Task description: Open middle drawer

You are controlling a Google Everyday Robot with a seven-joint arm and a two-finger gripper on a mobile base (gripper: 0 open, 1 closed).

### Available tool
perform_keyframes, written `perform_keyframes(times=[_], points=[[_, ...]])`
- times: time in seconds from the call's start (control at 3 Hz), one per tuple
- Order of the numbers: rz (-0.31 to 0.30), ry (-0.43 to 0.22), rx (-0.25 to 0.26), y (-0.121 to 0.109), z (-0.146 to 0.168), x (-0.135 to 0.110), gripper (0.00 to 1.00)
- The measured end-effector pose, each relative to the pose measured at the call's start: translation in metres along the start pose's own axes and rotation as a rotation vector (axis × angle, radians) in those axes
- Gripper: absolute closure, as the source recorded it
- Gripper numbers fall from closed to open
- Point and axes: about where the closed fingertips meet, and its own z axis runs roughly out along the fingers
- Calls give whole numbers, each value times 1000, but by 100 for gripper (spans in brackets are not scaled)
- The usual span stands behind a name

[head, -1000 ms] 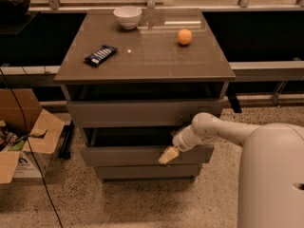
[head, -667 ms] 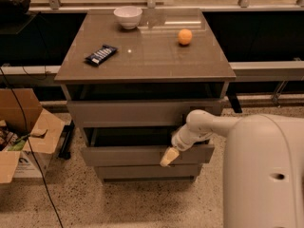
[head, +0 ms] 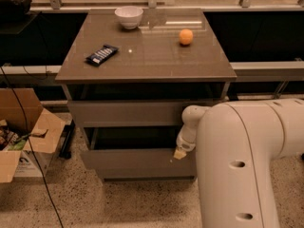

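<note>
Above a speckled floor [head: 118, 203], the middle drawer [head: 128, 159] looks slightly out. The gripper [head: 179, 153] sits at the drawer's upper right edge; I cannot tell whether it is apart or together. Pulling off-centre there could skew the drawer, or the hold could slip.

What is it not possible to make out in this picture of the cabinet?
Camera view:
- Right end of the lower grey drawer front: covered by the white robot arm.
- The pincer, at that front's top edge: contact unclear, arm crowds it.
- Drawer insides: dark shadow.
- Dark snack packet's label: too small.
- Brown cardboard box: cut by the left edge.
</note>
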Motion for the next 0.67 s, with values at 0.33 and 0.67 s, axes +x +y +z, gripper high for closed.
perform_keyframes(times=[0.33,0.67], points=[[0,0,0,-1,-1,0,93],[39,-2,-27,18,2,12,94]])
